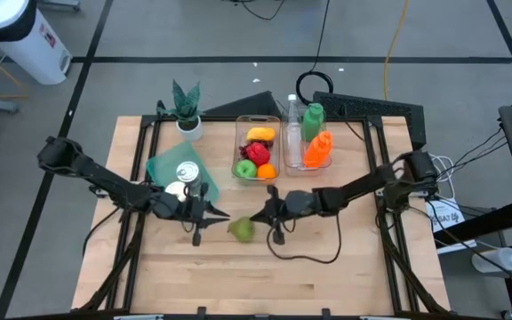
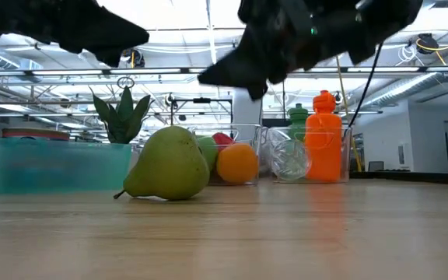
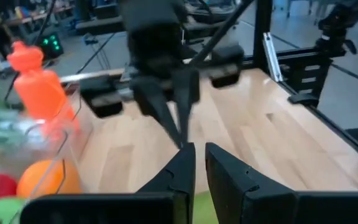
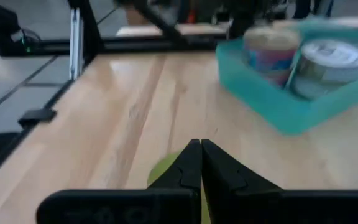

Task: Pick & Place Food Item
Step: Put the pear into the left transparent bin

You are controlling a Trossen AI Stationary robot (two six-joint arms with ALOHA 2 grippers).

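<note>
A green pear [image 1: 241, 229] lies on its side on the wooden table, stem toward the left in the low view [image 2: 169, 165]. My left gripper [image 1: 223, 214] hovers just left of and above it, with only a narrow slit between its fingers in the left wrist view [image 3: 199, 155]. The pear's green shows below them [image 3: 202, 208]. My right gripper [image 1: 254, 216] hovers just right of and above the pear, fingers shut [image 4: 201, 149], with the pear under them [image 4: 165, 169]. In the low view both grippers [image 2: 142, 35] [image 2: 204, 76] hang clear above the fruit.
A teal tray [image 1: 163, 164] holding cans sits behind the left gripper. A clear bin [image 1: 238, 147] of fruit and a second bin with an orange bottle [image 1: 316, 151] stand at the far middle, and a potted plant [image 1: 187, 107] at the far left. Bare wood lies toward the near edge.
</note>
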